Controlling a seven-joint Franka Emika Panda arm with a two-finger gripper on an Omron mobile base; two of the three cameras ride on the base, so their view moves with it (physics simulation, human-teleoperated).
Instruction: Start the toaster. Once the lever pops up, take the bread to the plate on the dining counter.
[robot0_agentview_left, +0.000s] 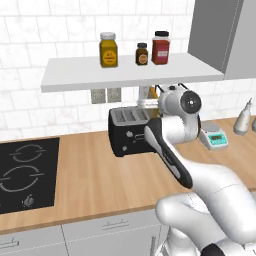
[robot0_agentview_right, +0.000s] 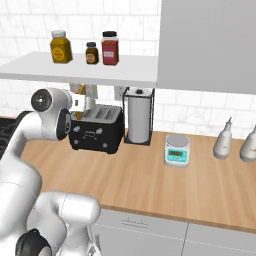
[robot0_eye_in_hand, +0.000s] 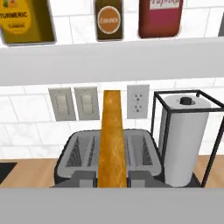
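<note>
The black toaster (robot0_agentview_left: 131, 131) (robot0_agentview_right: 97, 131) (robot0_eye_in_hand: 73, 154) stands on the wood worktop against the tiled wall. My gripper (robot0_eye_in_hand: 113, 180) (robot0_agentview_right: 80, 103) hovers just above its silvery slotted top and is shut on the bread (robot0_eye_in_hand: 112, 135) (robot0_agentview_right: 82, 90) (robot0_agentview_left: 152, 93). I see the slice edge-on, as an upright orange-brown crust strip between the dark fingertips (robot0_eye_in_hand: 86, 178), lifted over the slots. In the left base view my own arm hides most of the hand. The plate and the dining counter are out of view.
A wire paper-towel holder (robot0_agentview_right: 138, 118) (robot0_eye_in_hand: 183, 140) stands right beside the toaster. A shelf (robot0_agentview_left: 125, 71) with three jars hangs close overhead. A small scale (robot0_agentview_left: 216, 136) (robot0_agentview_right: 177, 150) and pale bottles (robot0_agentview_right: 222, 140) sit to the right, a black hob (robot0_agentview_left: 25, 175) to the left.
</note>
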